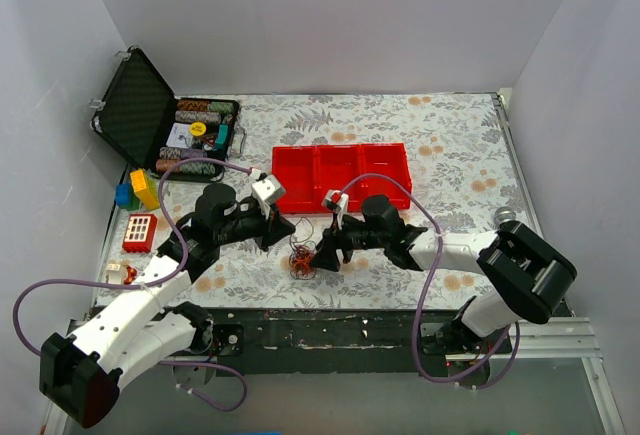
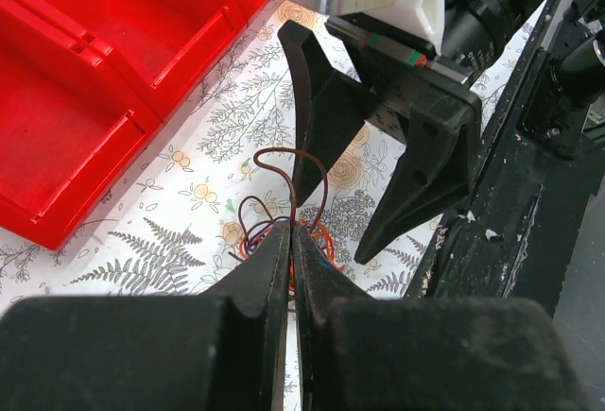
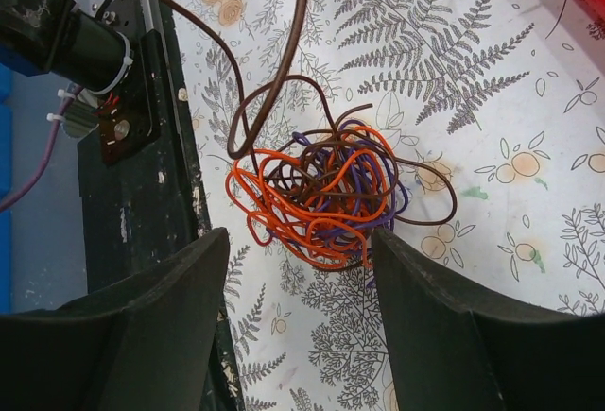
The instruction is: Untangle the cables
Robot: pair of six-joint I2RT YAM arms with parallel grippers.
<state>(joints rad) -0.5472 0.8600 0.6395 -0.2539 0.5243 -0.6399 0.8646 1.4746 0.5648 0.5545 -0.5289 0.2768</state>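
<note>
Floral bench — thin orange, brown, purple cables form a round clump; left gripper jaws pinch one rising brown strand, right gripper jaws spread.

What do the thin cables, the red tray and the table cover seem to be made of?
The cables: probably metal wire in smooth plastic insulation, orange, purple and brown; they hold springy loops. The red tray: moulded hard plastic, slightly glossy, with sharp divider walls. The table cover: a flat printed sheet with ferns and flowers, perhaps vinyl or cloth; I cannot tell which.
</note>
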